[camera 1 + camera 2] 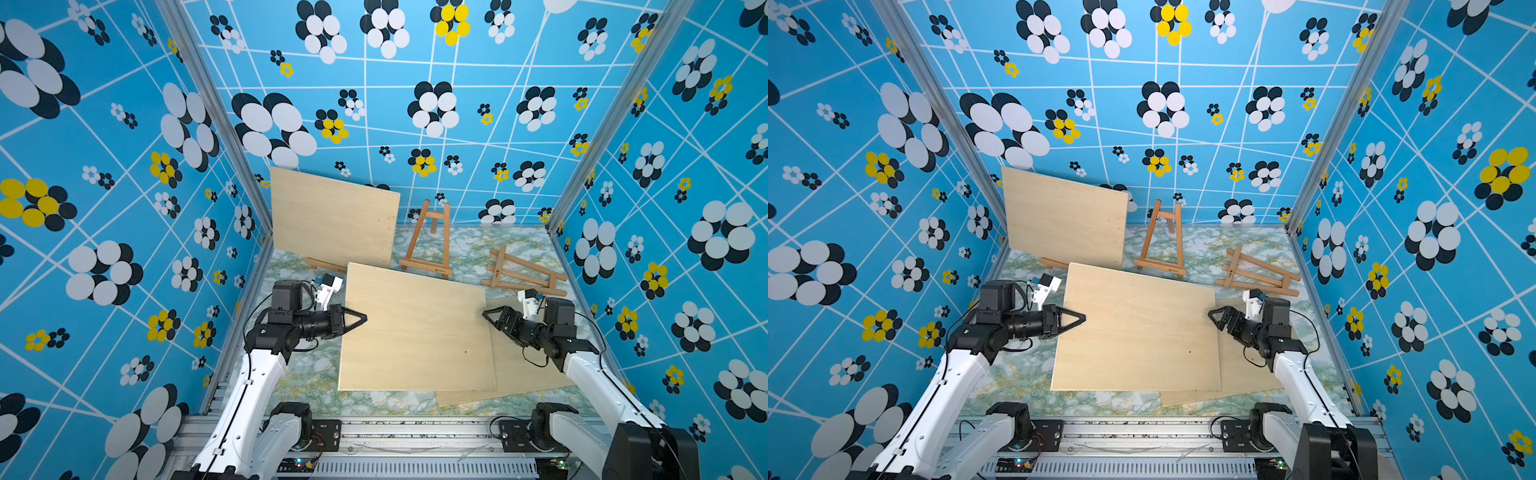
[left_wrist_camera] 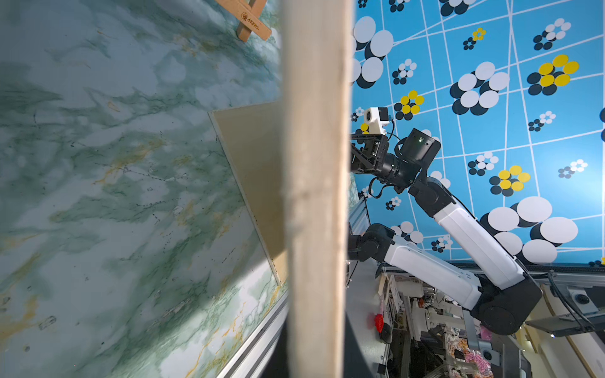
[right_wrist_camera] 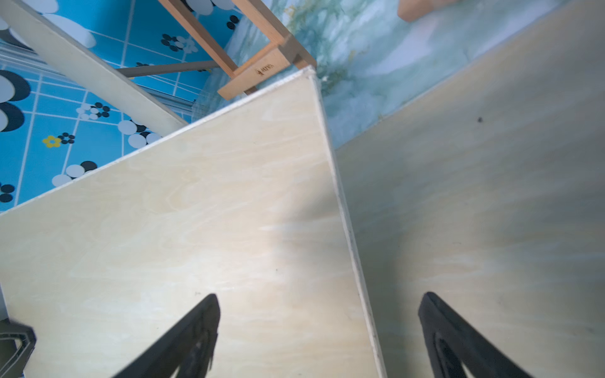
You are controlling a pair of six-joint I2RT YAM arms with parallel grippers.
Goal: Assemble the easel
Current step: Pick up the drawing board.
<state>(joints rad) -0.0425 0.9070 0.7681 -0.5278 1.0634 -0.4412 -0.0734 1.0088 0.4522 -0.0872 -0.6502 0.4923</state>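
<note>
Right wrist view: right gripper (image 3: 319, 295) gapes wide over smooth pale plywood board (image 3: 196, 229); left gripper (image 1: 362, 318) pinches its thin edge.

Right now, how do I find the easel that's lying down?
Look at the green marble table, along its right-hand wall. Just beyond the right pincer lies the wooden easel. It lies flat, unlike the standing easel beside it.

Lighting: bright and even, shadows soft. Your top views: both sharp, walls (image 1: 104, 208) bowed toward the edges. Your left wrist view: raised board (image 2: 316, 196) edge-on at the lens, blurred; grey shadow beneath it on the table (image 2: 114, 196). Your right wrist view: right tool (image 3: 319, 296) fingers (image 3: 196, 327) soft
</note>
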